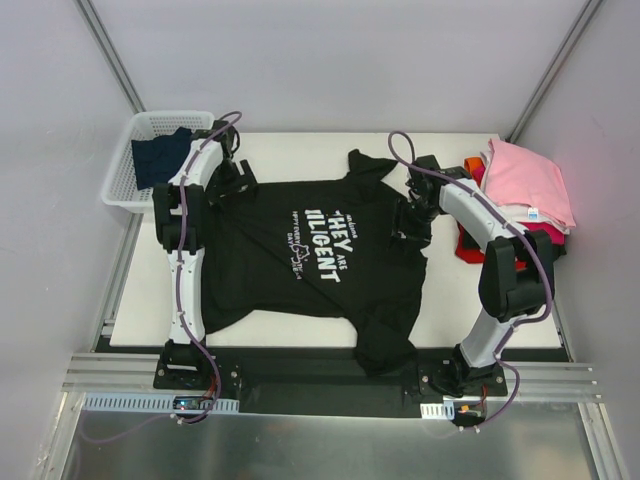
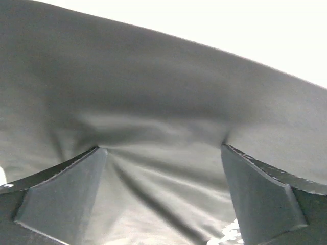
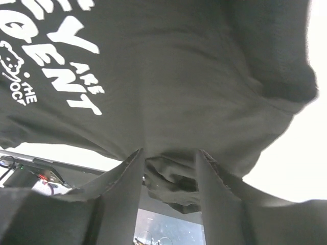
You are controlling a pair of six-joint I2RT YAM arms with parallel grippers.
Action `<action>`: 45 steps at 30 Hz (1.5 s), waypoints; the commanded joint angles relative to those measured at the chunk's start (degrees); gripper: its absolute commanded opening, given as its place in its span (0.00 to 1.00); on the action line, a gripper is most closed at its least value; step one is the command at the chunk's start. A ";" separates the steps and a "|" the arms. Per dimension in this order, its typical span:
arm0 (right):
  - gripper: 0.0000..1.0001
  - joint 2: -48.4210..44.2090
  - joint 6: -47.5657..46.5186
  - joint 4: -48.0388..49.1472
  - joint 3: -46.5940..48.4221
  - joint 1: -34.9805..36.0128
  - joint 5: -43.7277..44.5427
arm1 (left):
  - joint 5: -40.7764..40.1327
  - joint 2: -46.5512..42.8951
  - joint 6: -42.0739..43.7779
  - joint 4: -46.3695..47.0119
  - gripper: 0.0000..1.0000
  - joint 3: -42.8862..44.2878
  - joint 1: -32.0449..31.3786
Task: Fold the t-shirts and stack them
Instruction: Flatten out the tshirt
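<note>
A black t-shirt (image 1: 270, 270) with white lettering lies spread flat across the table, one sleeve hanging over the near edge. My left gripper (image 1: 236, 182) rests on its far left edge. In the left wrist view the jaws stand wide apart, and the left gripper (image 2: 161, 148) presses down on smooth black t-shirt cloth (image 2: 163, 92) without pinching it. My right gripper (image 1: 413, 222) hovers above the shirt's right side. In the right wrist view the right gripper (image 3: 170, 153) has its jaws parted, and nothing is between them.
A stack of folded shirts stands at the table's far right, a pink t-shirt (image 1: 527, 180) on top and red (image 1: 468, 245) and orange (image 1: 473, 163) ones showing beneath. A white basket (image 1: 120, 170) at the far left holds a dark navy shirt (image 1: 160, 155).
</note>
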 commanded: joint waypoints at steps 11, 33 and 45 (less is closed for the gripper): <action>0.69 -0.08 -2.91 7.94 -1.74 0.23 1.04 | 11.63 -30.34 -0.85 3.85 0.97 -13.67 1.63; 0.76 36.75 5.61 19.71 41.15 -7.41 -12.13 | 18.84 -42.49 1.35 4.65 0.85 -39.97 -2.33; 0.75 42.73 14.22 36.23 39.49 -11.19 -16.27 | 16.13 -41.96 2.40 3.16 0.85 -41.91 -11.55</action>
